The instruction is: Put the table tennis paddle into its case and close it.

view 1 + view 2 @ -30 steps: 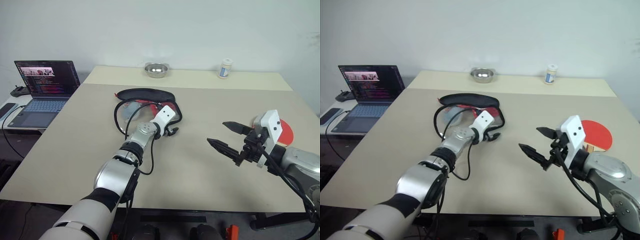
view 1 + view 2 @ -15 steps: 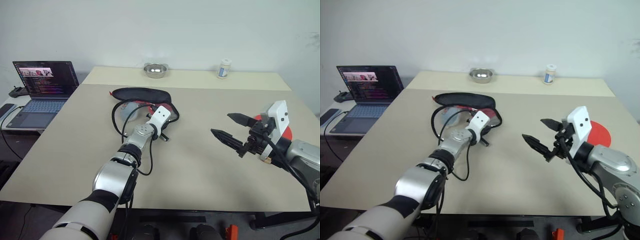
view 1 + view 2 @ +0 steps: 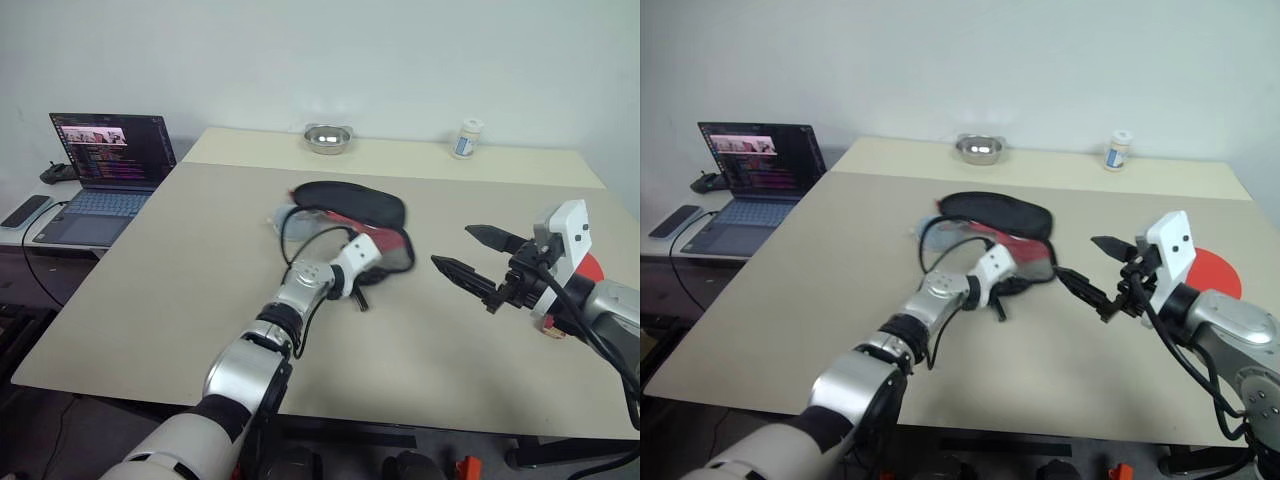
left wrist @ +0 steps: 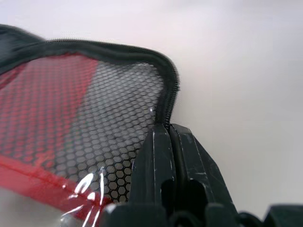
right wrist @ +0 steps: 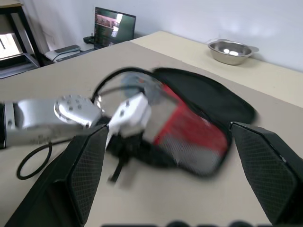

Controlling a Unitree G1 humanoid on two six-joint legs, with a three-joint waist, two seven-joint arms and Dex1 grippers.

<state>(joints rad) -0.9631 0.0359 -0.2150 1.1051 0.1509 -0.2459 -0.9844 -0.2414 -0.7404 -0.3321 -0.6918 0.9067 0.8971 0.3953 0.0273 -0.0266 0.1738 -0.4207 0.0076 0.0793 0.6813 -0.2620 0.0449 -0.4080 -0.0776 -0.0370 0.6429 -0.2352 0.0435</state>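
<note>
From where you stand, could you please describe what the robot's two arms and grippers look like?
Both arms are silver-grey metal with rounded joints. The left arm has black bands and a thin black cable looping beside its wrist. Each wrist carries a white block-shaped camera housing. The left gripper has two glossy black fingers. The right gripper has two long, tapered black fingers; their inner faces are finely textured, and black cables run back along its forearm.

No readable text anywhere

The laptop (image 3: 108,160) at the far left shows coloured lines on a dark screen, too small to read. The small white bottle (image 3: 466,139) at the table's far right edge carries a blue label, also illegible.
</note>
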